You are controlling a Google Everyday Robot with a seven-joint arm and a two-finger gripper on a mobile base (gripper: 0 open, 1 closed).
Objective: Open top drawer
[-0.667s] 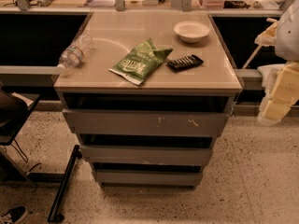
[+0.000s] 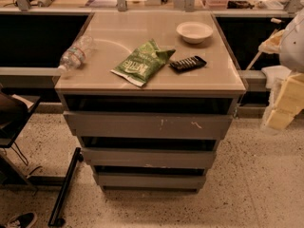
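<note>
The top drawer (image 2: 118,126) is the widest of three grey, handle-less fronts under the counter top, with pale scratch marks right of its centre. A dark gap runs above it, below the counter top (image 2: 118,37). Two smaller grey drawers (image 2: 147,158) sit below it. My gripper (image 2: 283,103), a pale cream blocky shape under the white arm, hangs at the right edge of the view. It is to the right of the cabinet above the top drawer's height, and apart from it.
On the counter top lie a plastic bottle (image 2: 73,56), a green chip bag (image 2: 142,63), a black remote-like object (image 2: 188,63) and a white bowl (image 2: 194,31). A dark chair (image 2: 12,113) and a black bar (image 2: 64,186) stand at the left. The floor is speckled.
</note>
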